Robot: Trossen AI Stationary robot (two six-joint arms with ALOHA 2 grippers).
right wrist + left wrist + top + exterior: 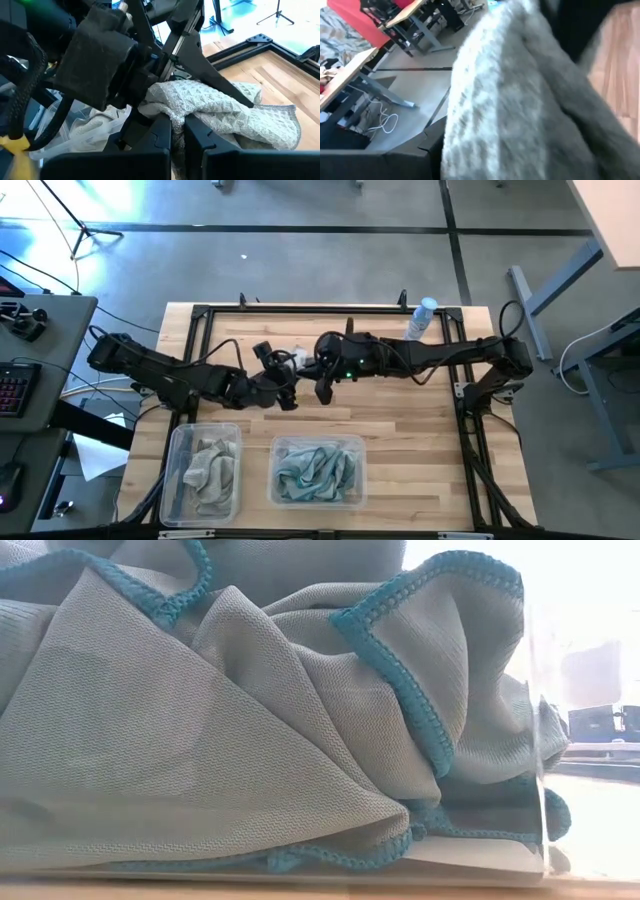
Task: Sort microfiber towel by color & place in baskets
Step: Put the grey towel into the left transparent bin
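A light grey waffle-weave microfiber towel (290, 359) (225, 115) hangs bunched above the middle of the table, between my two grippers. My right gripper (177, 129) (306, 366) comes from the table's right and is shut on it. My left gripper (278, 376) (150, 75) comes from the left and stands open close against the same towel, which fills the left wrist view (510, 100). Near the front edge stand two clear baskets. The left one (178, 442) holds grey towels (208, 472). The right one (280, 448) holds teal towels (318, 472) (250, 720). My right gripper pinches a bunched fold of the grey towel (176, 111) between its two fingers, coming about level from the table's right. The rest of the towel spreads beyond the fingertips and droops at its free end (280, 130). My left gripper is at the towel's other side (150, 97); I cannot tell whether it touches.
A pale blue spray bottle (421, 319) stands at the far right of the table. A black frame (300, 308) runs around the tabletop. The low view is filled by the teal towels behind the right basket's clear wall (545, 790).
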